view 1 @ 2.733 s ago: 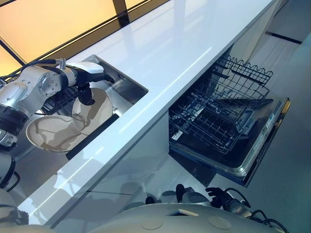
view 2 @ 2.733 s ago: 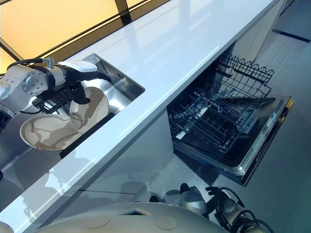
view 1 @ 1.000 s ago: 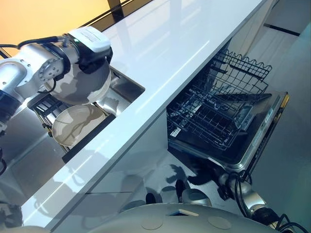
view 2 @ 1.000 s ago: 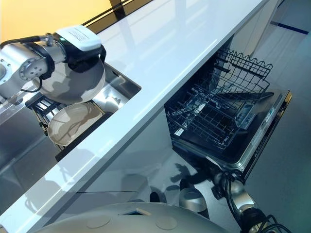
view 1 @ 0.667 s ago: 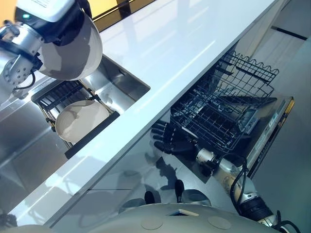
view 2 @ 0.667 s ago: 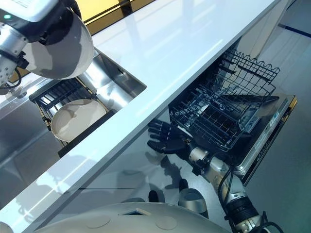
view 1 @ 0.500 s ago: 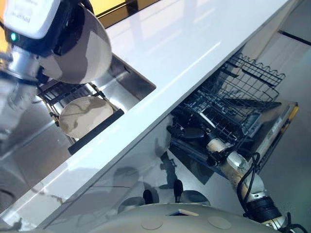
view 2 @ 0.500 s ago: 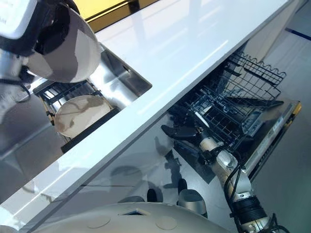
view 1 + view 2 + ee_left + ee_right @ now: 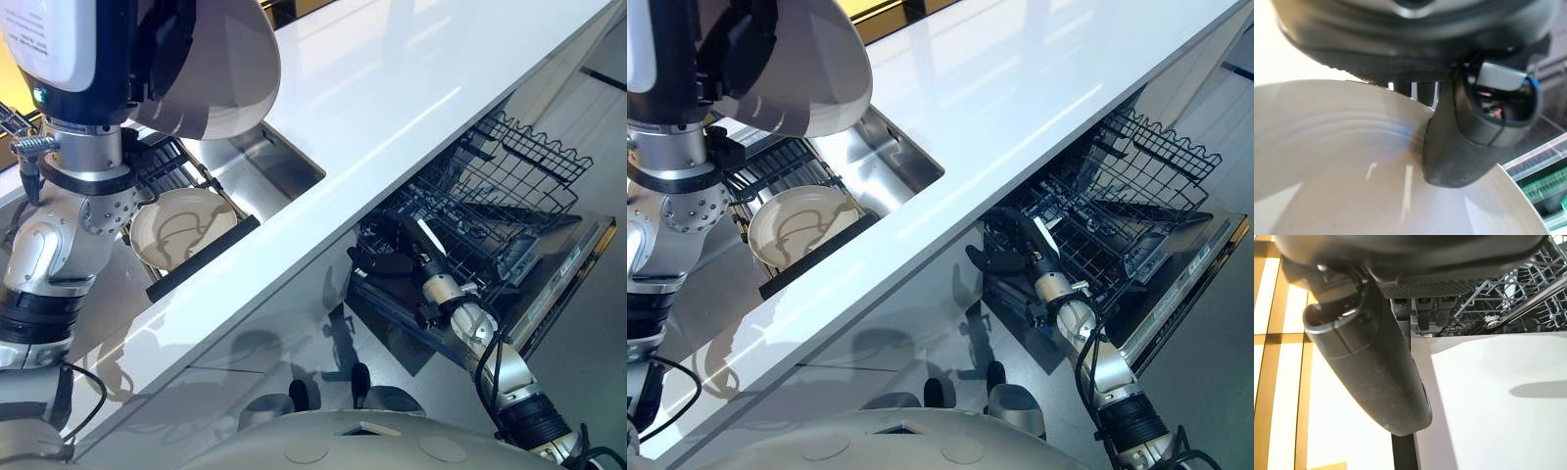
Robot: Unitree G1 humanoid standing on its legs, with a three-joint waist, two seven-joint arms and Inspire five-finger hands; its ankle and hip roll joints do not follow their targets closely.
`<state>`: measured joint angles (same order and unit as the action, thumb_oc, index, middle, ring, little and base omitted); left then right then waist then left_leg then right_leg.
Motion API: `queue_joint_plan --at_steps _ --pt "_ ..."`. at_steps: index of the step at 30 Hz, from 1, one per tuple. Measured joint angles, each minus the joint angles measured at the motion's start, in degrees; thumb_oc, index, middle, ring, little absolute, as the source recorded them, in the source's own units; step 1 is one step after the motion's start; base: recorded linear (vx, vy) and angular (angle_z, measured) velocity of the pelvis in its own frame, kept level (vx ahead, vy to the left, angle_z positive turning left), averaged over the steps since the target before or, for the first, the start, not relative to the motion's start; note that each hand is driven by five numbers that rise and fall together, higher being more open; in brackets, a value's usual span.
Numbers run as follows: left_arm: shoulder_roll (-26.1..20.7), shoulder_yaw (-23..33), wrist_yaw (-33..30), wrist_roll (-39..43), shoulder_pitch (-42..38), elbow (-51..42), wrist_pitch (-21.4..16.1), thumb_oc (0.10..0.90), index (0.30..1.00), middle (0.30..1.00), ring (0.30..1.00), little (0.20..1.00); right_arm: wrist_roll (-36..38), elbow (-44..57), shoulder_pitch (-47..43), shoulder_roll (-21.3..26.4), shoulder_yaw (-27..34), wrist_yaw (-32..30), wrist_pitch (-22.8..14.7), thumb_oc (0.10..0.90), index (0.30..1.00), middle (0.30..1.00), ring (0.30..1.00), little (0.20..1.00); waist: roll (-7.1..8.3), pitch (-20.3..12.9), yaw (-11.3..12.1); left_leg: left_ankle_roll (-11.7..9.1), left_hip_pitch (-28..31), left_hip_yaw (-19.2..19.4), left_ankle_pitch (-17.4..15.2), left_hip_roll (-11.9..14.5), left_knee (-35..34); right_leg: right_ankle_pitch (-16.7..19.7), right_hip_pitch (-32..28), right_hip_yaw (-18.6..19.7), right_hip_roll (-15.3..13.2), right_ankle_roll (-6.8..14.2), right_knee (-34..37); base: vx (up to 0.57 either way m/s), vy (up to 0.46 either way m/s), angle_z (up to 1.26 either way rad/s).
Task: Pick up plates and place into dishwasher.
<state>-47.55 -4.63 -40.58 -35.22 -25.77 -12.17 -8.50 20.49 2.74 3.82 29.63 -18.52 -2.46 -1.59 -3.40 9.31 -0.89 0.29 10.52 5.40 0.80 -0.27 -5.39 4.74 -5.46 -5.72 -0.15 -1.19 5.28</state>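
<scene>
A: L. hand [image 9: 1469, 132]? 
B: Thumb clamped on rim of raised plate [image 9: 220, 69], held above sink [image 9: 279, 166]; 2nd plate [image 9: 181, 225] seen below it in rack [image 9: 181, 162].

A: R. hand [image 9: 1004, 262]? 
B: Extended by dishwasher basket [image 9: 490, 211]; fingers spread open.

Silver-grey jointed left arm [image 9: 59, 255], left of frame, carries a white-topped wrist housing; dark right hand [image 9: 384, 264] has a white back cover.

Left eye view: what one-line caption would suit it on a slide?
Left hand lifts a plate above the sink; another plate waits below.
</scene>
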Motion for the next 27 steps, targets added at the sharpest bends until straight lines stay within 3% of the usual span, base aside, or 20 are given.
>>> queue_joint_plan --at_steps 5,9,11,14,19,21,25,27 --pt "0.9 -3.8 -0.7 0.3 0.0 4.7 0.7 0.1 0.3 0.3 0.3 0.2 -6.0 0.0 -2.2 0.2 -1.8 -4.4 2.1 0.8 0.9 0.9 0.9 0.9 -0.01 0.0 -0.6 -0.2 0.0 -0.2 0.3 0.2 0.0 0.1 0.0 -0.1 0.2 -0.1 0.0 -0.05 -0.011 0.02" --pt "0.6 -4.0 -1.0 0.4 1.8 7.9 0.2 0.1 0.3 0.3 0.3 0.2 -4.2 1.3 -2.5 0.1 0.1 -2.7 5.9 0.8 0.9 0.9 0.9 0.9 0.01 0.0 -0.8 -0.2 0.2 -0.2 0.3 0.1 0.2 0.1 0.0 -0.1 0.2 -0.2 0.0 -0.02 0.005 0.01" --pt "-0.4 -2.5 -2.1 0.4 4.7 8.6 -2.3 0.1 0.3 0.3 0.3 0.2 -1.0 0.6 -2.3 -1.7 3.1 -1.7 7.8 0.8 0.9 0.9 0.9 0.9 0.02 0.0 -1.2 -0.2 0.2 -0.1 0.3 0.1 0.1 0.1 0.0 0.0 0.2 -0.2 0.0 0.0 0.0 0.0" --pt "-1.5 0.2 -2.6 0.4 8.3 8.5 -4.4 0.1 0.3 0.3 0.3 0.2 -2.1 -2.9 -2.3 -3.0 7.6 -0.8 10.7 0.8 0.9 0.9 0.9 0.9 0.22 -0.1 -1.2 -0.1 0.3 0.1 0.2 0.1 0.2 0.1 0.0 0.2 0.2 -0.2 0.0 0.0 0.0 0.0" --pt "-6.0 4.4 -2.6 2.7 10.5 8.5 -5.2 0.1 0.3 0.3 0.3 0.2 -3.4 -5.6 0.4 -1.1 14.0 7.0 14.2 0.8 0.9 0.9 0.9 0.9 1.66 -0.2 -2.0 -0.1 0.7 0.6 0.2 0.2 0.0 0.1 -0.3 0.7 0.3 -0.1 0.0 -0.01 0.0 -0.04" --pt "-7.6 5.8 -2.6 3.3 10.5 8.6 -5.2 0.1 0.3 0.3 0.3 0.2 -2.1 -5.3 1.4 -0.7 16.0 13.7 14.2 0.8 0.9 0.9 0.9 0.9 2.49 -0.3 -3.1 -0.1 0.8 0.8 0.2 0.2 0.0 -0.1 -0.3 0.9 0.3 0.1 0.0 -0.04 0.012 -0.08" --pt "-10.7 6.0 -2.7 3.8 10.3 11.5 -7.2 0.1 0.3 0.3 0.3 0.2 1.9 -3.8 2.4 5.0 16.0 28.6 14.2 0.8 0.9 0.9 0.9 0.9 3.28 -0.9 -4.7 -0.1 0.8 1.6 -0.1 0.1 0.0 0.0 -0.1 2.0 0.4 0.1 0.0 -0.02 0.007 -0.13" --pt "-11.9 6.0 -2.7 3.8 10.3 14.0 -8.0 0.1 0.3 0.3 0.3 0.2 3.0 -3.9 3.0 6.7 16.8 32.5 14.2 0.8 0.9 0.9 0.9 0.9 3.81 -1.2 -5.6 -0.1 0.9 1.8 -0.1 0.2 0.0 0.0 0.1 2.1 0.4 0.1 0.0 -0.01 0.016 -0.05"
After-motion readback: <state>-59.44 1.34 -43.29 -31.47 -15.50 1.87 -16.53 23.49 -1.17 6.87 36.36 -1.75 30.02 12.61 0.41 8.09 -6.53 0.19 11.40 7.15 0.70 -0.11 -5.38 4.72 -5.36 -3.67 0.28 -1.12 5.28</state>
